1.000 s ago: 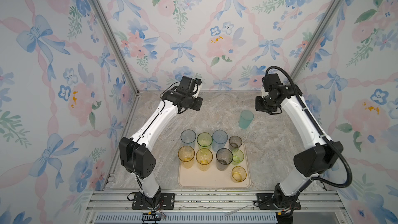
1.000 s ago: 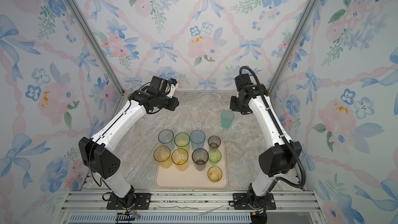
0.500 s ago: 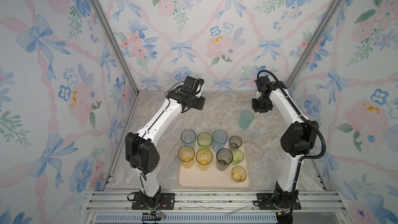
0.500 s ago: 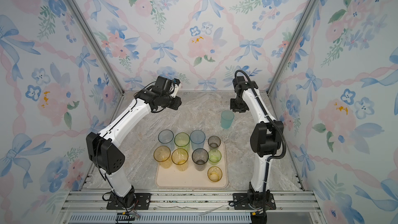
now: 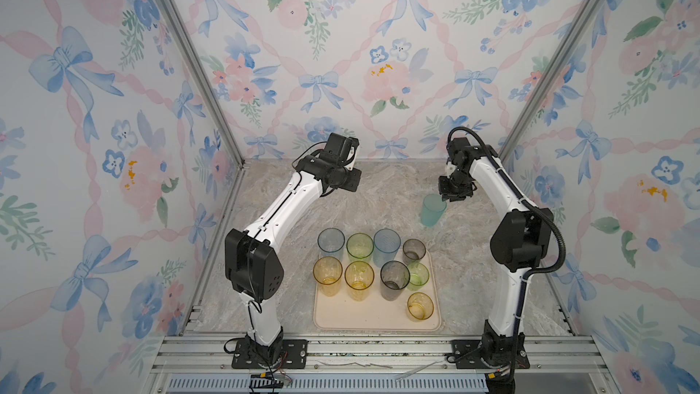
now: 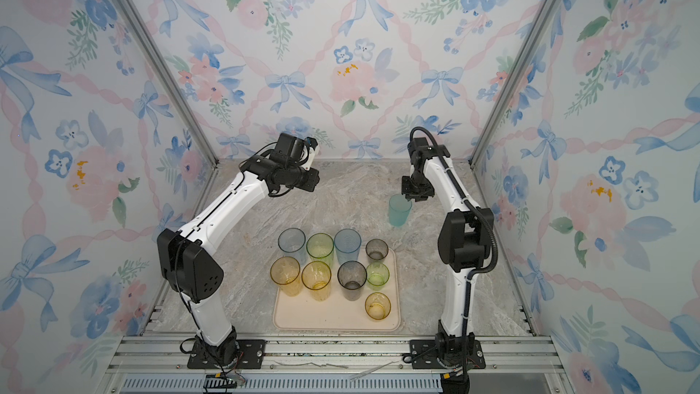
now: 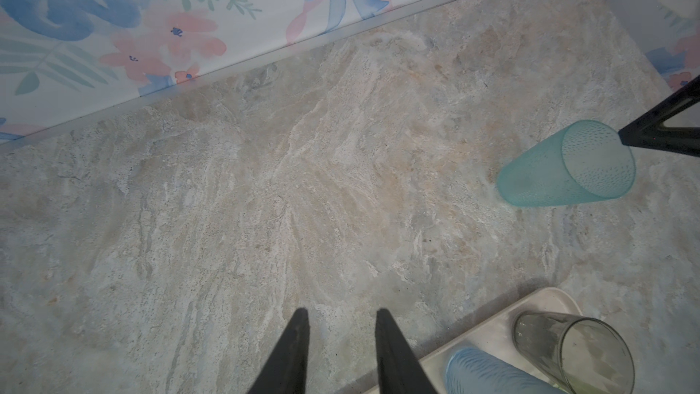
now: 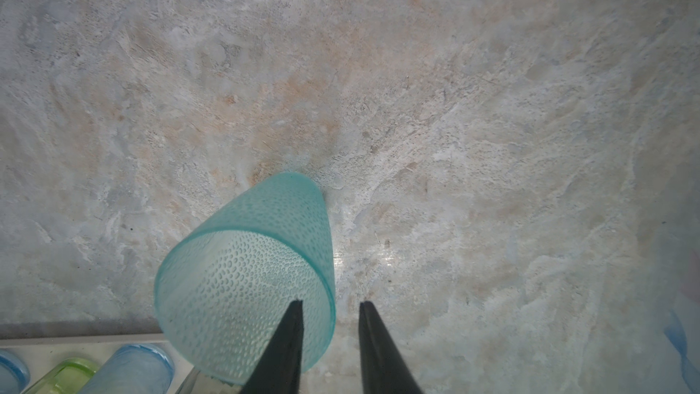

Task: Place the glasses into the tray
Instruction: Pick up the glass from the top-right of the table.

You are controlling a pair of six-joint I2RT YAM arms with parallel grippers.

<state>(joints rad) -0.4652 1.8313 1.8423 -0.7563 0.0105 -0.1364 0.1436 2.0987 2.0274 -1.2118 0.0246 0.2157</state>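
A teal glass [image 5: 432, 211] [image 6: 399, 211] stands upright on the marble table, behind and to the right of the tray [image 5: 360, 320]. My right gripper [image 8: 329, 303] [image 5: 450, 198] is open and hovers at the teal glass's [image 8: 246, 278] rim. One finger is over its mouth, the other outside the wall. Several glasses stand in the tray, among them a blue glass [image 5: 386, 244], a yellow glass [image 5: 359, 278] and a short amber glass [image 5: 419, 305]. My left gripper [image 7: 341, 312] [image 5: 342, 180] is open over bare table at the back left, holding nothing.
The tray's [image 6: 322, 320] front half is bare apart from the short amber glass. Floral walls close the back and both sides. A metal rail [image 5: 378, 350] runs along the front edge. The tray corner [image 7: 545, 297] with a smoky glass [image 7: 572, 350] lies nearer my right gripper.
My right gripper has come down and toward the teal glass, reaching its rim, with its jaws a little narrower. The left gripper has hardly moved.
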